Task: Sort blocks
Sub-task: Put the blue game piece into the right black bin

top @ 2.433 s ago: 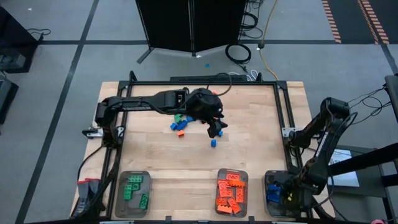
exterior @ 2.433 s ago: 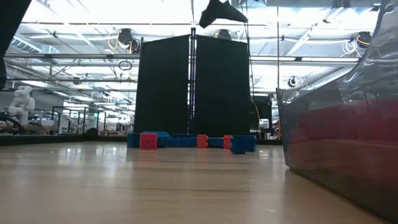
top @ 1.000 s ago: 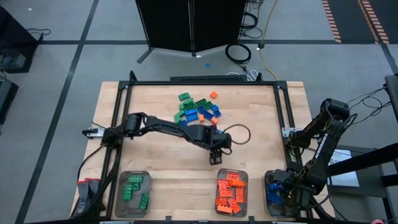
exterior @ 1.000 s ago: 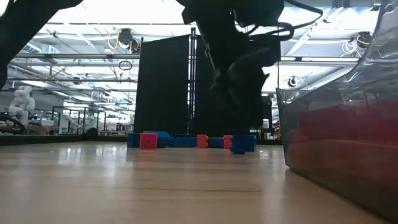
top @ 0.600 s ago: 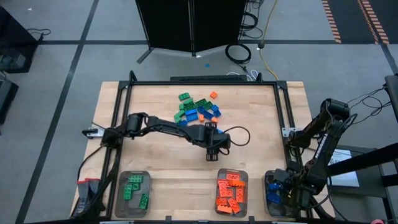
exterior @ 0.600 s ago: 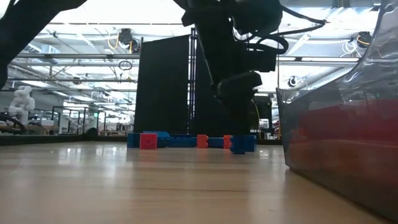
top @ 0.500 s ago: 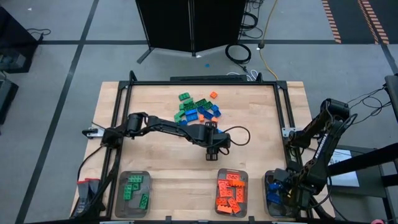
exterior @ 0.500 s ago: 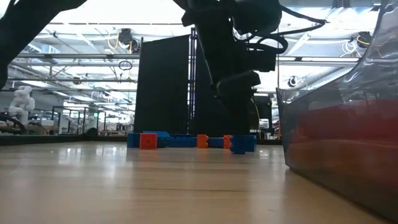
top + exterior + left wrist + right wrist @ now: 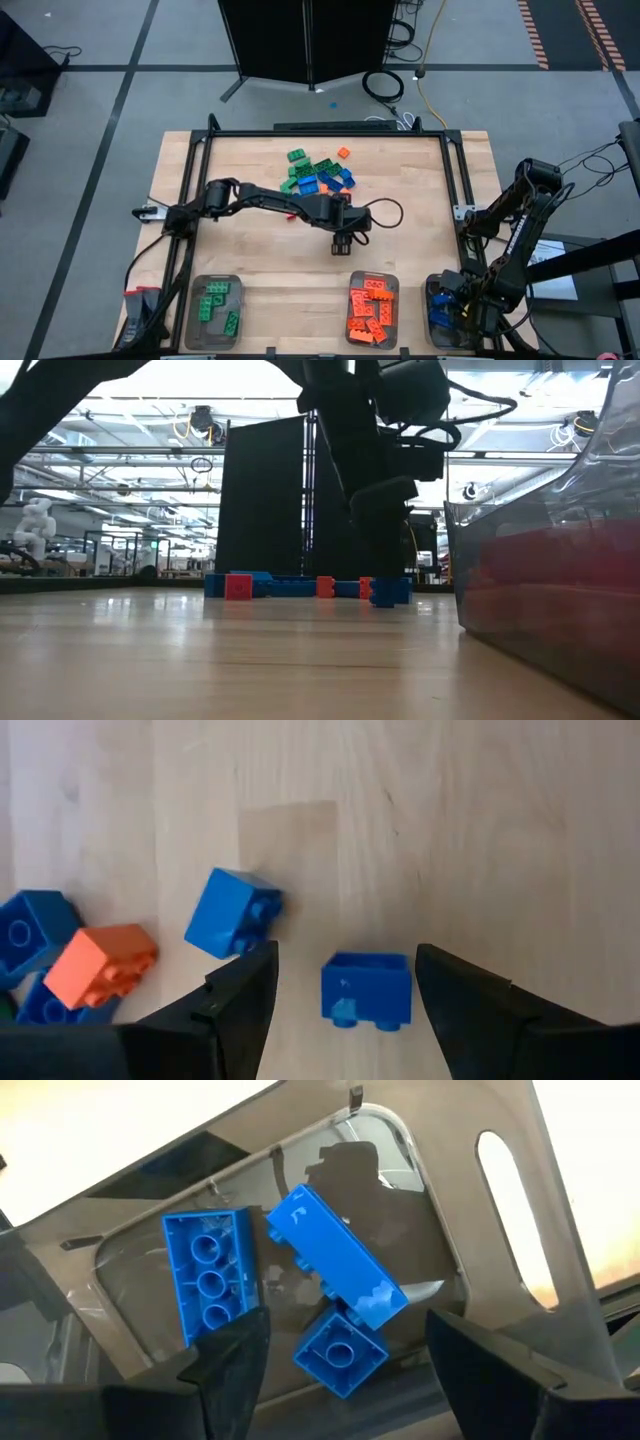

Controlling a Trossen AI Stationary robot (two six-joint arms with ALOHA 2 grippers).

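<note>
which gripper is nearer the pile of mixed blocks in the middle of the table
Left. The left gripper hangs over the table just beside the pile of mixed blocks, fingers open around a lone blue block. The right gripper waits far off over the blue tray.

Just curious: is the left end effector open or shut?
Open: its fingers stand apart either side of a blue block.

Counting three clear trays along the near table edge: green tray (image 9: 214, 311), orange tray (image 9: 373, 309), blue tray (image 9: 441, 311). Showing three blue blocks (image 9: 335, 1273) inside the last. Showing, past the left fingers, three blue blocks (image 9: 366, 990) and one orange (image 9: 101, 963).
</note>
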